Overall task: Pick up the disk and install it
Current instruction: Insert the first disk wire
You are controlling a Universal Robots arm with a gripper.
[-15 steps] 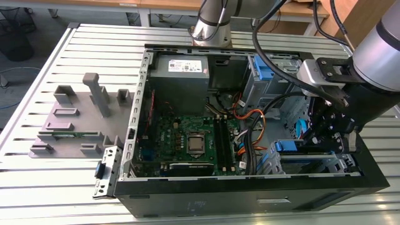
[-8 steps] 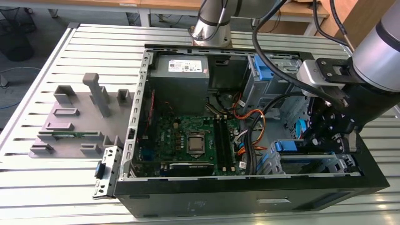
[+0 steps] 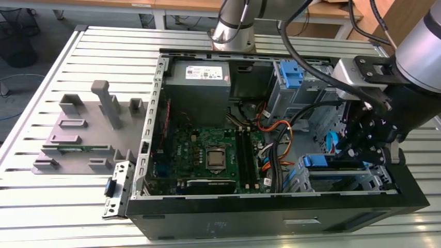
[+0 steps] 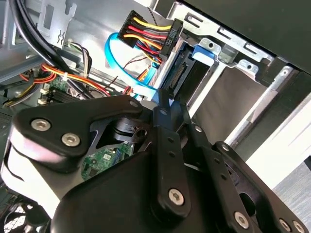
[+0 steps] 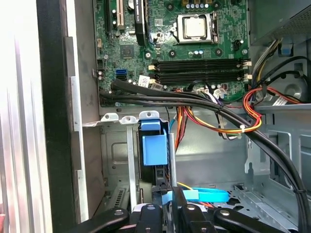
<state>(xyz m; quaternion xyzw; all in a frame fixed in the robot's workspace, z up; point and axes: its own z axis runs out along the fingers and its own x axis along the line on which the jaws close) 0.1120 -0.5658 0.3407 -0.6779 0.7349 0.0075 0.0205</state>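
the work stood at the install step: the disk (image 5: 154, 150), in its blue carrier, sat upright in the drive cage (image 3: 344, 178) at the front corner of the open computer case (image 3: 276, 206), with the claw (image 3: 363, 147) poised just above its rear edge. the claw was narrow and partly open, but whether it was gripping could not be told. judging by this, the disk looked nearly or fully seated, so any further move called for a gentle, straight push clear of the power cable bundle (image 4: 148, 34). the case also held the motherboard (image 3: 210, 155) and the grey power supply (image 3: 200, 85). the case rested on the slatted desk (image 3: 76, 67).
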